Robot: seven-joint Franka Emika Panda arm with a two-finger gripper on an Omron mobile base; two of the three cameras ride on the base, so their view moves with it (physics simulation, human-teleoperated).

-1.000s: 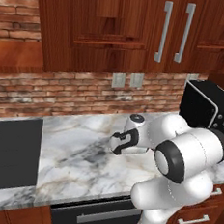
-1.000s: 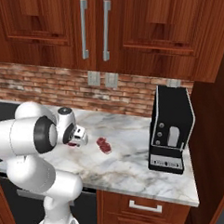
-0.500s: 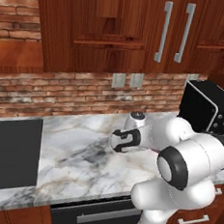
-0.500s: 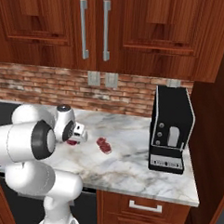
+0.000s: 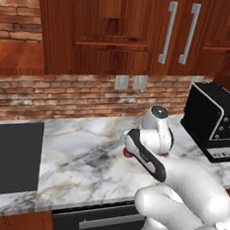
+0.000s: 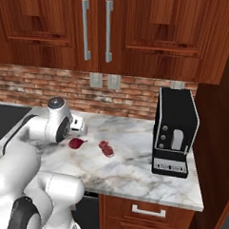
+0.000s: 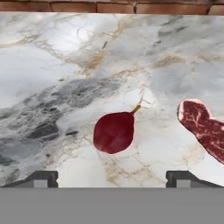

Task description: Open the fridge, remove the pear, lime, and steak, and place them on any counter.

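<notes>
The steak runs off the right edge of the hand view. In the left base view, the arm hides most of the pear.

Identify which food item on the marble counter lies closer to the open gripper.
The pear, dark red with a stem, lying on the counter; the marbled steak lies off to one side.

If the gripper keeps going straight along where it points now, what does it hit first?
Most likely the pear, lying on the counter centred between the open gripper tips. The steak sits off to one side, probably outside that line; depth is uncertain.
</notes>
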